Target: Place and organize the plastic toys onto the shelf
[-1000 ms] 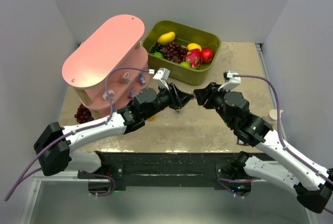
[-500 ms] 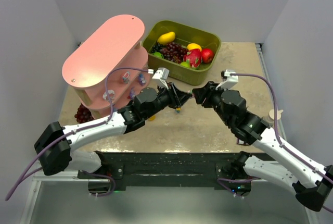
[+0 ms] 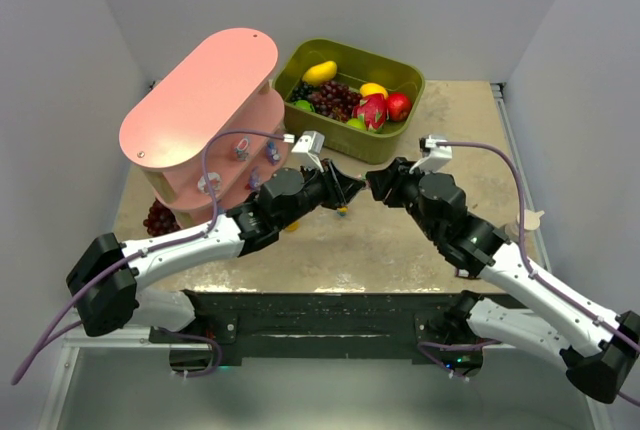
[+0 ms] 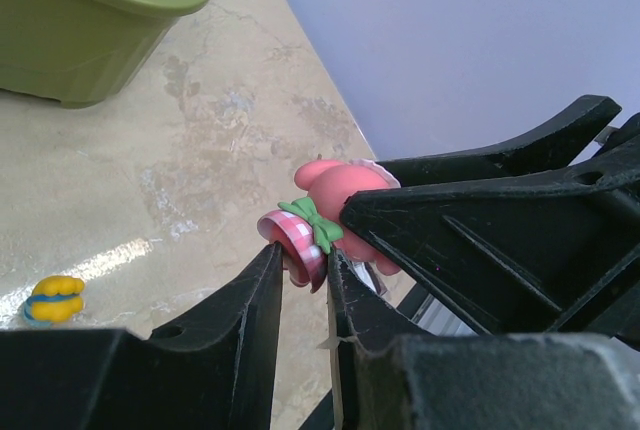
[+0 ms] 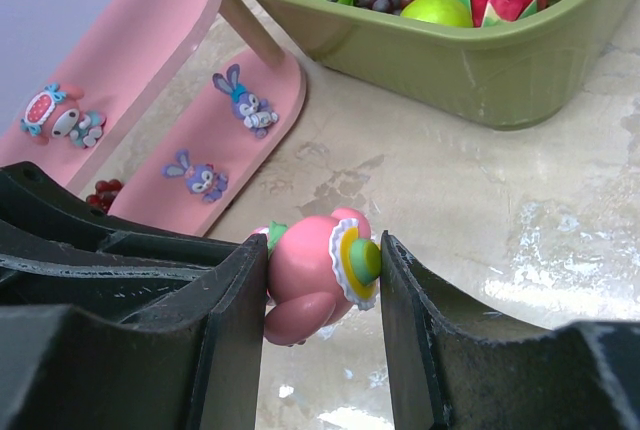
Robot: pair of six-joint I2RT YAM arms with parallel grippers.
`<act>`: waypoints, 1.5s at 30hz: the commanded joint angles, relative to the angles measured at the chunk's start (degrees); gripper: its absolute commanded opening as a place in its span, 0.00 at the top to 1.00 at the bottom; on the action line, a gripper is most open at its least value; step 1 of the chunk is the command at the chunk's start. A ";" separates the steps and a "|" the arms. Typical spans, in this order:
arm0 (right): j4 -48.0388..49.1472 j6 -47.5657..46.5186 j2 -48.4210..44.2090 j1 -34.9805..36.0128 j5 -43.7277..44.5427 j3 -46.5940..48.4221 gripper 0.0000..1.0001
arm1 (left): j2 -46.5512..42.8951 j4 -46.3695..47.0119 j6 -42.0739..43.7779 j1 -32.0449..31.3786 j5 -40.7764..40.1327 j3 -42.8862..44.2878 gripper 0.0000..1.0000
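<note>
A pink figurine with a green bow and a yellow-and-white frill hangs above the table between both arms. My right gripper is shut on its body. Facing it, my left gripper pinches the figurine's pink checked part between its fingertips. In the top view the left gripper and right gripper meet tip to tip. The pink shelf stands at the back left. Two purple bunny toys lie on its lower board, and a red-and-white toy lies on another board. A small yellow-and-blue toy rests on the table.
An olive-green bin of larger fruit sits behind the grippers, right of the shelf. A dark red grape bunch lies on the table by the shelf's near end. A small beige object sits at the table's right edge.
My left gripper has closed onto the figurine's checked part. The right arm has shifted slightly left, still holding the figurine.
</note>
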 commanded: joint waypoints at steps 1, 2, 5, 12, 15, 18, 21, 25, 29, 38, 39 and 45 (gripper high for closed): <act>3.74 2.10 0.25 0.56 -3.91 -0.32 0.78 | -1.14 5.28 -1.26 -0.59 0.61 -0.25 1.00; 3.74 2.53 0.43 0.56 -4.08 -0.32 0.72 | -1.23 5.37 -1.61 -0.59 0.53 -0.51 1.00; 3.56 3.68 0.69 0.56 -5.05 -0.84 0.58 | -1.58 5.89 -2.84 -0.59 0.17 -1.39 1.00; 5.67 4.91 -0.80 0.56 -5.67 -2.95 0.38 | -3.43 7.04 -4.60 -0.59 -1.23 -3.15 1.00; 5.23 4.91 -0.89 0.56 -5.23 -2.78 0.33 | -4.13 7.21 -5.22 -0.59 -1.85 -3.85 1.00; 5.14 4.82 -1.33 0.56 -4.79 -2.87 0.29 | -4.92 7.30 -5.66 -0.59 -2.37 -4.38 1.00; 5.06 4.65 -1.77 0.56 -4.44 -2.78 0.27 | -5.45 7.39 -5.83 -0.59 -2.38 -4.65 1.00; 4.62 4.47 -2.30 0.56 -3.74 -2.60 0.25 | -5.63 7.47 -6.36 -0.59 -2.38 -5.00 1.00; 4.18 4.65 -2.82 0.56 -2.86 -2.51 0.25 | -5.72 7.48 -7.06 -0.59 -2.64 -5.09 1.00; 5.84 2.73 -6.95 0.56 -2.41 -2.69 0.18 | -6.94 8.61 -11.80 -0.06 -4.22 -6.58 1.00; 6.37 2.02 -7.57 0.56 -3.20 -2.78 0.18 | -7.56 9.58 -12.59 0.11 -3.87 -7.10 1.00; 11.91 -6.77 -8.19 0.64 -7.77 -1.73 0.11 | -9.05 13.27 -19.71 1.61 -1.33 -8.69 1.00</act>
